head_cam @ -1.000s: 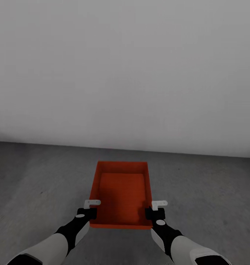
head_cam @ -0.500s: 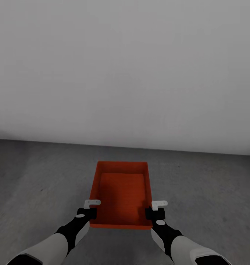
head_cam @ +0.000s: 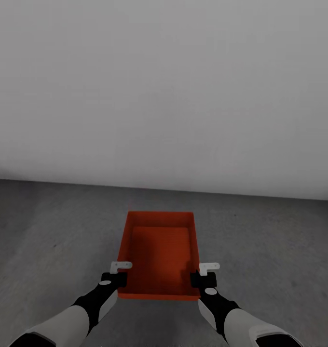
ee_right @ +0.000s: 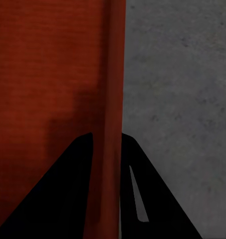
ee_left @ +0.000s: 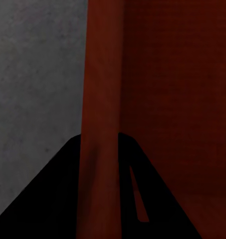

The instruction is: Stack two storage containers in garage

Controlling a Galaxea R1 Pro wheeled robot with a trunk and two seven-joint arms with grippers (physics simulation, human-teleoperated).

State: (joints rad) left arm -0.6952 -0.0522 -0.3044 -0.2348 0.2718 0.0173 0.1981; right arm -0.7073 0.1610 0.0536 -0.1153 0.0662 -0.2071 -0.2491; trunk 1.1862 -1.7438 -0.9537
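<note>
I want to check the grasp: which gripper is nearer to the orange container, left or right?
Neither is nearer. The left gripper clamps the left side wall of the storage container, and the right gripper clamps the right side wall, both near the edge closest to the robot, above the grey floor.

White forearms (head_cam: 62, 323); black wrists (head_cam: 94, 299); white-tipped end effectors (head_cam: 120, 265)
</note>
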